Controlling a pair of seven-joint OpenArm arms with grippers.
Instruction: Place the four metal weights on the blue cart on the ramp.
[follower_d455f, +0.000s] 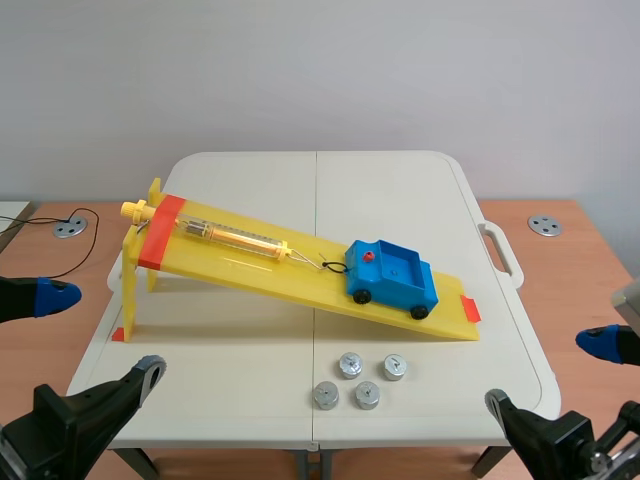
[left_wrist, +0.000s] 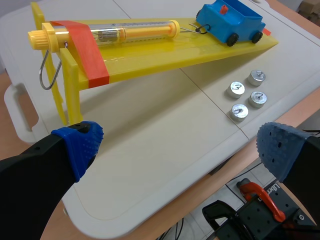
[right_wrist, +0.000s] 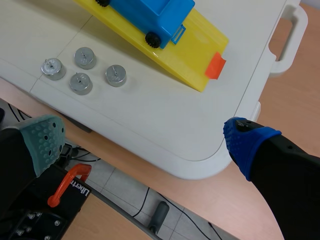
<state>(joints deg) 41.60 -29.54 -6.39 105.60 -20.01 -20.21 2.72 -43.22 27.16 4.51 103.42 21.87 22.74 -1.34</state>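
Observation:
The blue cart (follower_d455f: 392, 277) (left_wrist: 230, 20) (right_wrist: 150, 12) stands near the low end of the yellow ramp (follower_d455f: 260, 265) (left_wrist: 150, 55) (right_wrist: 195, 50), hooked to a spring scale (follower_d455f: 235, 237) (left_wrist: 130, 34). Several metal weights (follower_d455f: 349, 365) (left_wrist: 236, 89) (right_wrist: 80, 82) stand in a cluster on the table in front of the ramp. My left gripper (follower_d455f: 100, 335) (left_wrist: 180, 147) hovers open at the table's near left corner. Over the near right corner my right gripper (follower_d455f: 550, 375) (right_wrist: 145, 135) is open too. Neither holds anything.
The white folding table (follower_d455f: 250, 400) rests on a wooden desk, with a carry handle (follower_d455f: 500, 250) (right_wrist: 287, 35) on its right side. Round metal discs (follower_d455f: 70, 227) (follower_d455f: 545, 225) lie on the desk. Orange clamps (left_wrist: 260, 192) (right_wrist: 67, 185) show below the near edge.

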